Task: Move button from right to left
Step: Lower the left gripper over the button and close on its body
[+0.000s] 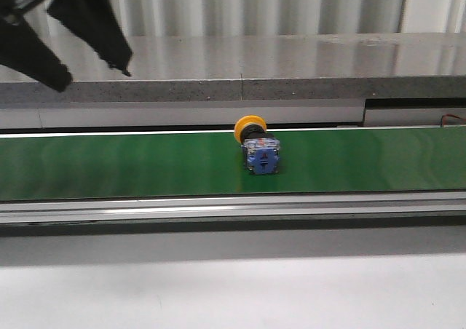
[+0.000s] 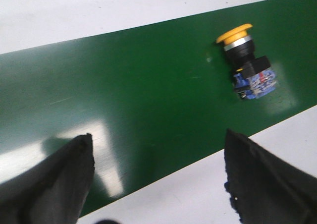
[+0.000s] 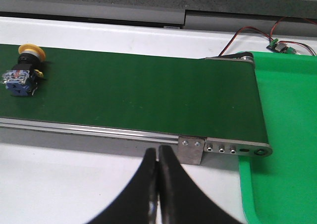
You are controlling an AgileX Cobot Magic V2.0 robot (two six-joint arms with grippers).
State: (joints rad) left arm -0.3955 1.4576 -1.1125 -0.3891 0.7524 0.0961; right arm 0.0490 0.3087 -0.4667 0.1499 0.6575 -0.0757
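We saw the button (image 1: 258,145) lying on its side on the green belt (image 1: 131,165), near the belt's middle in the front view, yellow cap toward the far edge and blue-and-clear block toward the near edge. Nothing touched it. The left end effector (image 2: 158,177) hung above the belt, fingers spread wide, the button well off to one side of them; in the front view it sat high at the upper left. The right end effector (image 3: 158,184) was pinched closed on nothing, over the white tabletop (image 3: 59,184) near the belt's end plate (image 3: 225,147), beside a green tray (image 3: 287,135).
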